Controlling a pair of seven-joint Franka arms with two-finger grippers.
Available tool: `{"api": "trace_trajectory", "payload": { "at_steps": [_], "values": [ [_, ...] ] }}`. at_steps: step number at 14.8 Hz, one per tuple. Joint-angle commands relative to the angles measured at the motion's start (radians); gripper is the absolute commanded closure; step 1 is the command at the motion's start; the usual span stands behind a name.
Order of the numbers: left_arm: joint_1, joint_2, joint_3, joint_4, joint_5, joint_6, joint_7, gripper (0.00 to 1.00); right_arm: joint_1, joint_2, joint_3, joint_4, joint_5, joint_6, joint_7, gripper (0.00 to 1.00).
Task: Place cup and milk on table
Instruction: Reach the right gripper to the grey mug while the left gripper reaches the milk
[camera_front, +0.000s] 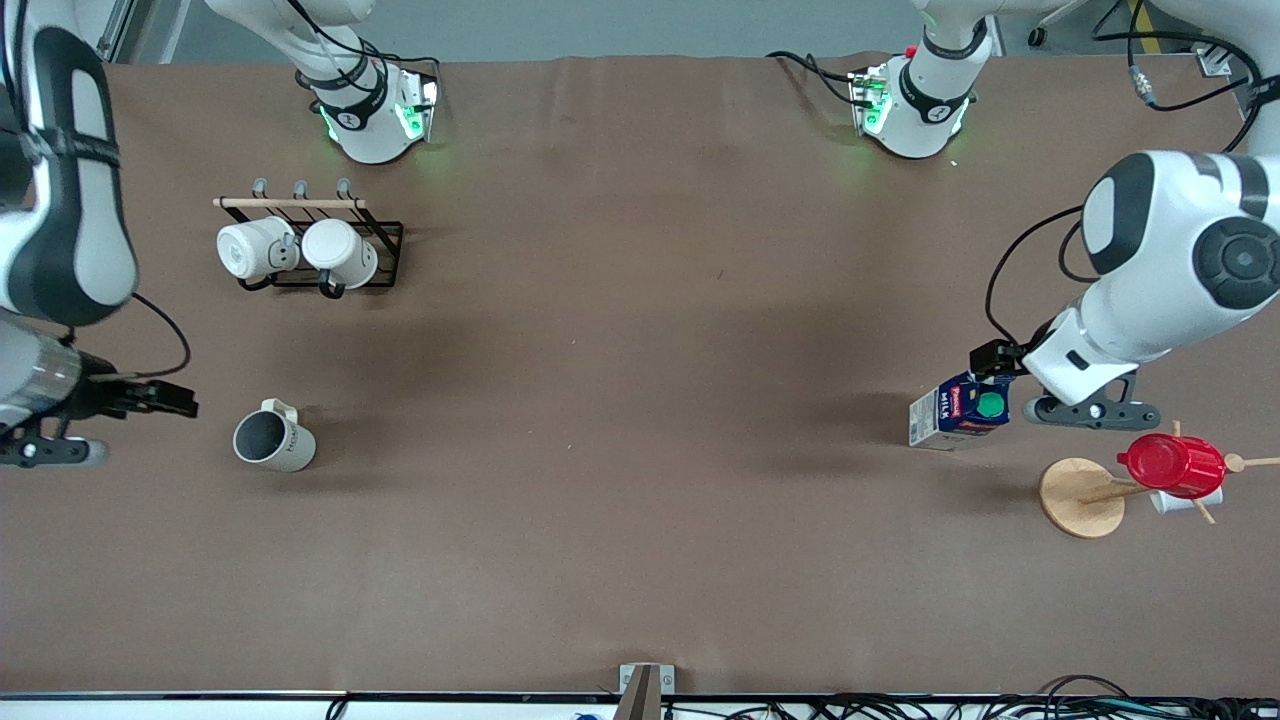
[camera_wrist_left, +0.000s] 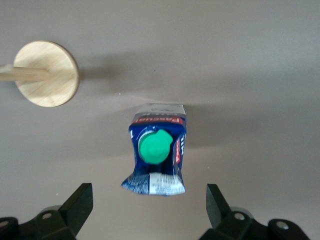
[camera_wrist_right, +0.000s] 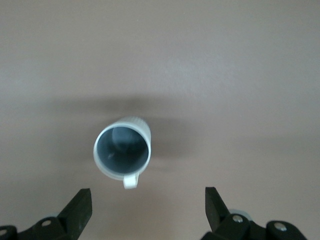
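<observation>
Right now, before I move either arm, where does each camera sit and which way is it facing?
Front view: high across the table, facing both arm bases; shows the left gripper above the milk and the right gripper beside the cup.
Left wrist view: looks straight down on the milk; open fingers show.
Right wrist view: looks down into the upright cup; open fingers show.
Shared: the front view shares the milk with the left wrist view and the cup with the right wrist view.

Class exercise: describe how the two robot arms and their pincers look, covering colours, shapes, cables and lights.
Both arms have glossy white rounded shells with dark grey joint bands, black cables and green-lit bases. The left pincer and right pincer have black angular fingers.
</observation>
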Motion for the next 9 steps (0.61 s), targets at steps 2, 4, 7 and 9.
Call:
{"api": "trace_trajectory", "payload": {
  "at_steps": [2,4,7,9],
  "values": [
    [0.000,0.046,0.003,-0.017,0.023,0.043,-0.002,0.00,0.006,0.025,0.011,-0.157,0.020,0.239,-0.019,0.00],
    [0.012,0.066,0.001,-0.027,0.021,0.069,-0.002,0.00,0.019,0.045,0.011,-0.174,0.020,0.258,-0.040,0.00],
    [0.013,0.094,0.001,-0.025,0.021,0.088,-0.002,0.04,0.012,0.077,0.011,-0.181,0.020,0.295,-0.111,0.00],
    [0.013,0.108,0.001,-0.021,0.021,0.088,-0.004,0.24,0.012,0.101,0.011,-0.206,0.020,0.367,-0.114,0.00]
  ]
}}
